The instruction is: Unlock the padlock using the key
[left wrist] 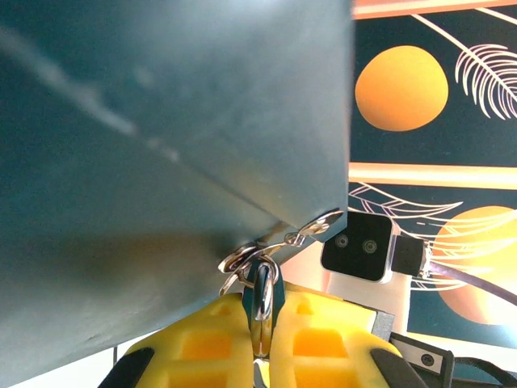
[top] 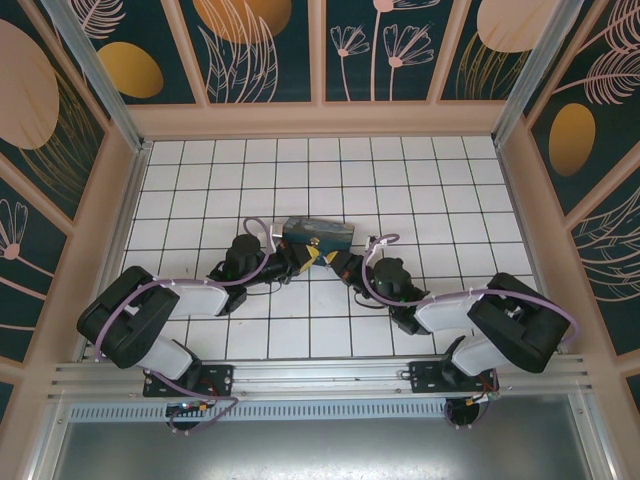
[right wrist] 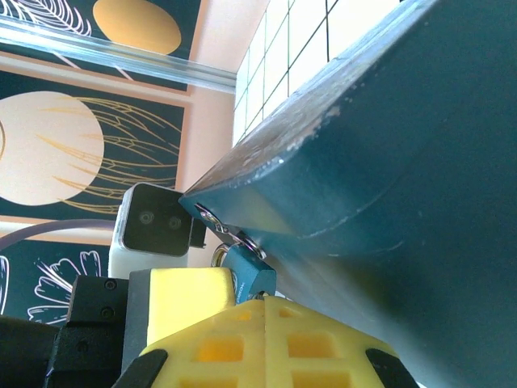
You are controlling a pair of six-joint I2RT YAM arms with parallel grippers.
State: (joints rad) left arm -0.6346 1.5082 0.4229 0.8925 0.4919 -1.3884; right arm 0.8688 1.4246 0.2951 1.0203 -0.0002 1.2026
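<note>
- White tiles cover the table (top: 400,180), walled in by dark panels printed with leaves and orange discs; both my arms reach from the near edge to its middle.
- A bluish box (top: 317,232) lies there, and the two pincers meet at the side of it that faces the near edge.
- From the right wrist I see the padlock (right wrist: 246,273): a small blue body hanging at the box's lower corner, hooked into the silvery hasp (left wrist: 311,229) and rings there.
- My left pincer (left wrist: 262,327) is narrow, its yellow fingers (left wrist: 198,347) nearly together with a silvery loop (left wrist: 262,297) and a sliver of blue body pinched between them. I judge it is steadying the padlock.
- My right pincer (right wrist: 262,311) shows its yellow fingers drawn together, with their tip just below the padlock's body.
- I cannot make out the key, so I cannot say whether it sits between those fingers or has entered the keyhole.
- Progress, as I judge it: the approach and the bracing of the lock look done. The lock hangs closed on the hasp, with nothing showing the shackle sprung.
- Left to do: seat the key if it is not in, turn it, and free the shackle.
</note>
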